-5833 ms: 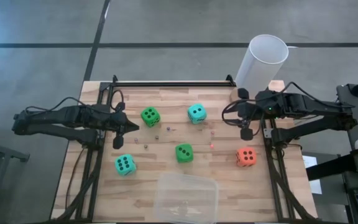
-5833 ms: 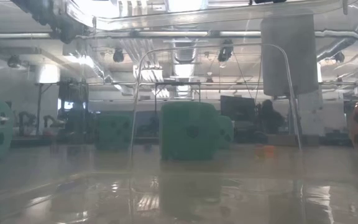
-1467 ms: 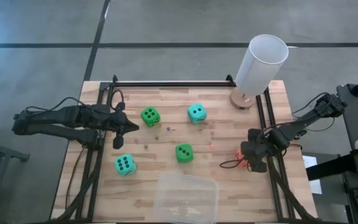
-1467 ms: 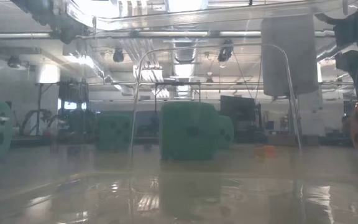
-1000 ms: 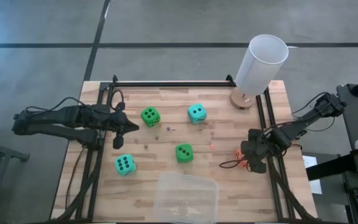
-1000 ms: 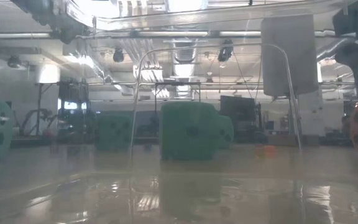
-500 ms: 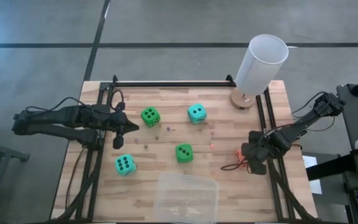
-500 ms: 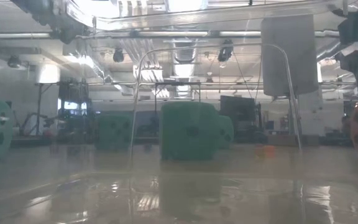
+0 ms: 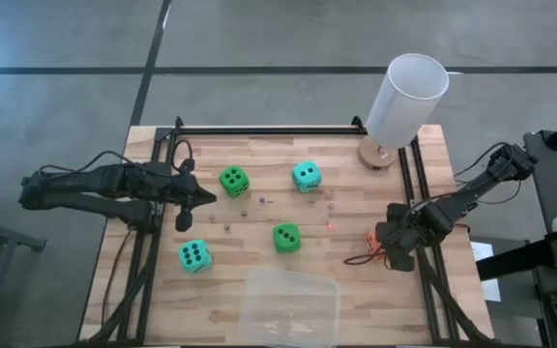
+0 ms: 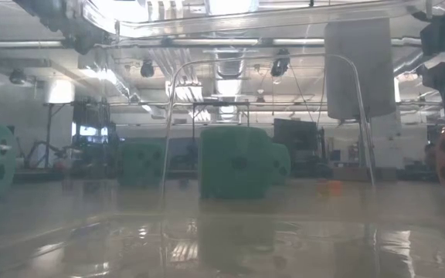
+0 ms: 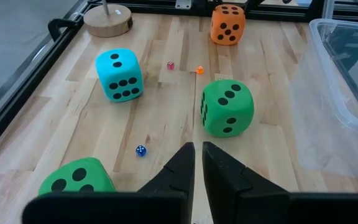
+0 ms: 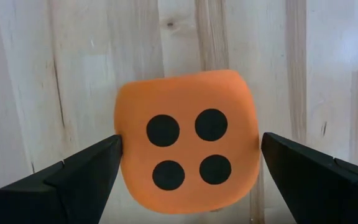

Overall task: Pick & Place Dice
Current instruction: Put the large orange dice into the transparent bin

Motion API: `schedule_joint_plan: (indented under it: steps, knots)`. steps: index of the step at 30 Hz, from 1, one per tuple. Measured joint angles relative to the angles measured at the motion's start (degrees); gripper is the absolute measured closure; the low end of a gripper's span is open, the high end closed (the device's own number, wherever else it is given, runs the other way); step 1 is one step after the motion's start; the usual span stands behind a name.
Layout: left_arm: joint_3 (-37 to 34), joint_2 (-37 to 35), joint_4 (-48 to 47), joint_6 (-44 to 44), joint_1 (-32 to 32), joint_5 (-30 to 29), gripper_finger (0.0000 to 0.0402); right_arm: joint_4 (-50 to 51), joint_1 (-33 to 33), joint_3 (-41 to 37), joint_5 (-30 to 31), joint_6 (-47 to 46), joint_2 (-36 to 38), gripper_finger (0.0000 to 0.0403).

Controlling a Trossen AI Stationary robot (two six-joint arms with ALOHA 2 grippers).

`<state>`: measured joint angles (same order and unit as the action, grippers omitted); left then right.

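The right gripper (image 12: 188, 162) hangs straight over the orange-red die (image 12: 188, 140), its two fingers (image 12: 73, 171) spread wide with one on each side of the cube. One finger's tip meets the die's side face or stands just short of it; the other does the same. Nothing is clamped. The die sits flat on the wooden table (image 9: 259, 155), its four-pip face turned up toward the wrist; being a cube, it has no long axis, and its edges lie nearly in line with the boards, only slightly turned. In the high view the right gripper (image 9: 392, 253) covers this die almost wholly, near the table's right rail, on the same side of the rail as the white cylinder (image 9: 406, 97) on its round wooden base. Taking the orange-red die as the landmark: one bright green die (image 9: 286, 237) lies left of it toward the table's middle, a teal die (image 9: 306, 176) farther off toward the cylinder, the second green die (image 9: 234, 181) beyond that, and the second teal die (image 9: 193, 255) well apart at the left. A clear plastic bin (image 9: 289, 307) sits at the near edge. A few tiny dice lie scattered on the wood between them. The left gripper (image 9: 184, 205) waits near the second green die, fingers (image 11: 180, 171) together, holding nothing.
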<state>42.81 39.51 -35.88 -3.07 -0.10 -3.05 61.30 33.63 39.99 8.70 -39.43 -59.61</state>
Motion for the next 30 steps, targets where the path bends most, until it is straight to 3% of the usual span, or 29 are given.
schedule_joint_plan:
  steps: [30]
  knots:
    - [0.0,0.0,0.0,0.0,0.0,0.0,0.0364,-2.2,0.0,-1.9,0.3,0.6,0.0,0.0019]
